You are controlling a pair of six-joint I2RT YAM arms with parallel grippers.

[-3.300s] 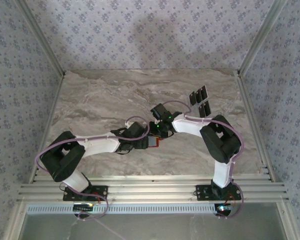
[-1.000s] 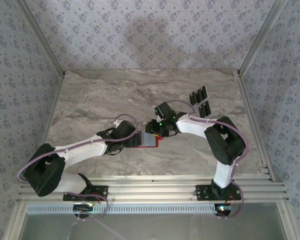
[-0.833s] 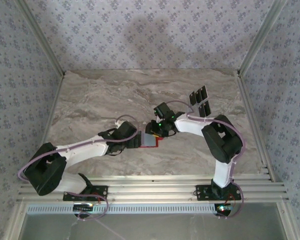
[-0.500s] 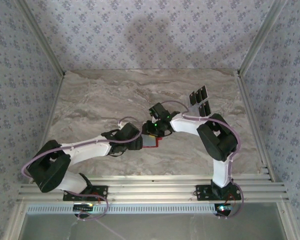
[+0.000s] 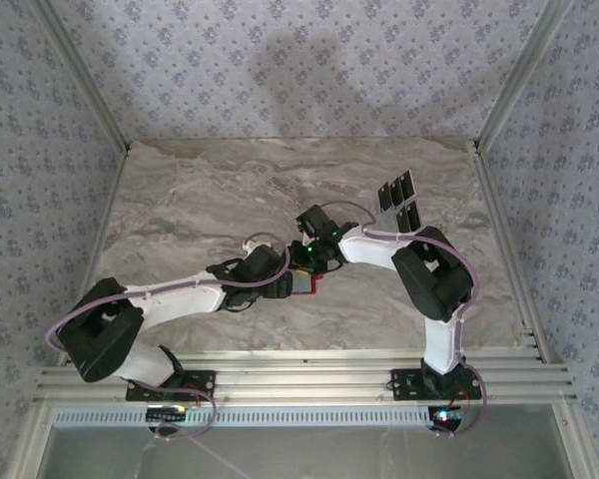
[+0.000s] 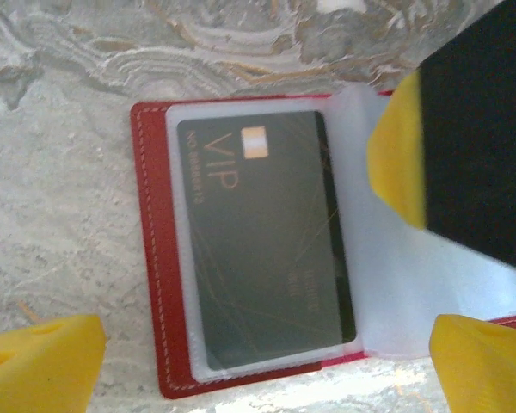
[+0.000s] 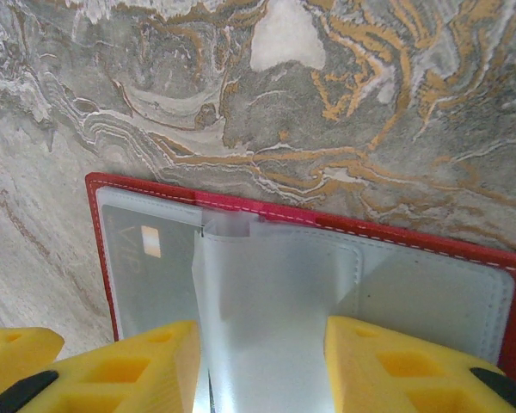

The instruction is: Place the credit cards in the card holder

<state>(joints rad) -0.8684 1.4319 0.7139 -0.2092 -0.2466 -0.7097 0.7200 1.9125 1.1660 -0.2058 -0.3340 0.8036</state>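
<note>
Card holder (image 6: 150,258) lies open on marble (image 6: 60,215), VIP card (image 6: 262,241) pocketed by its left edge; I see left gripper (image 6: 262,370) spread wide, right gripper (image 7: 262,366) parted astride clear sleeve (image 7: 267,284).

The worktop (image 5: 200,200) is a grey marble-patterned slab, veined with tan and white; near its middle the red card holder (image 5: 309,287) lies flat and open on the stone, clear pockets facing up; the left wrist view shows a dark VIP card (image 6: 262,245) tucked in one pocket; well apart, toward the far right, the black credit cards (image 5: 399,203) stand close together in a small cluster, propped up on the surface.
</note>
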